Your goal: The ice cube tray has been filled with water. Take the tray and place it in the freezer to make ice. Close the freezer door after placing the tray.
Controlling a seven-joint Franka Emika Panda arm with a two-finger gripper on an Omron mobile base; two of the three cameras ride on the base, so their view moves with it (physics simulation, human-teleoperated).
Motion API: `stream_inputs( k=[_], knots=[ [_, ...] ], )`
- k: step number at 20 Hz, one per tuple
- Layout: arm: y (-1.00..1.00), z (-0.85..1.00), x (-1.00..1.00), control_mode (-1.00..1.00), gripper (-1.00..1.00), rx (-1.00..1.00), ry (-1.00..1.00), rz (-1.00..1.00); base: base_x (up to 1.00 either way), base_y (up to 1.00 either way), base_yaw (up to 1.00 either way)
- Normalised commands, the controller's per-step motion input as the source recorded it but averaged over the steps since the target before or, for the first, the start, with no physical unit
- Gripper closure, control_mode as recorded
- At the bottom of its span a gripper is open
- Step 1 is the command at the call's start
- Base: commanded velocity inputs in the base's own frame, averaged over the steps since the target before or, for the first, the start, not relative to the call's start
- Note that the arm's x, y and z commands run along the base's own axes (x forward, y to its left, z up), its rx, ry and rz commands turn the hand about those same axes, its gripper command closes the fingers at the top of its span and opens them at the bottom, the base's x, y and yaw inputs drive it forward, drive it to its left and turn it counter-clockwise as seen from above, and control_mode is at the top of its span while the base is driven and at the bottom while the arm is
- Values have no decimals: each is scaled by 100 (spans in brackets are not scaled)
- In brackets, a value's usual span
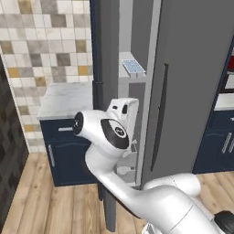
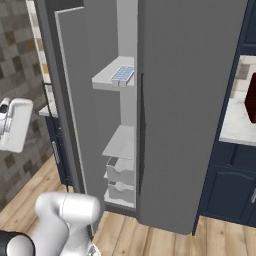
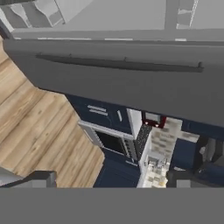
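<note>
We see the tray (image 1: 133,67) shelved in the freezer (image 2: 200,100) — end effector (image 3: 109,183) released — next, swing the door (image 2: 80,115) shut.

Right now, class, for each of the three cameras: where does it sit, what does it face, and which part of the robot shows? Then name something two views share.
Left base view: behind the arm's left, facing the freezer; white arm rises lower right.
Right base view: behind its right, facing the open freezer door; arm lower left.
Hand view: on the hand, rolled, facing the freezer's handle; open end effector tips at bottom.
Shared: both base views show the ice cube tray on a shelf.
</note>
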Motion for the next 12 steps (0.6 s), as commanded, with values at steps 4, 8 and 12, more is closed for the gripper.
stream_inputs(
  k=[4,8,12],
  knots=[
    [67,-6,26,-100,-100,-11,12,0,0,0,0],
    [66,-27,33,-100,-100,-15,1,1,0,0,0],
    [62,-31,46,-100,-100,-14,0,1,0,0,0]
  ],
)
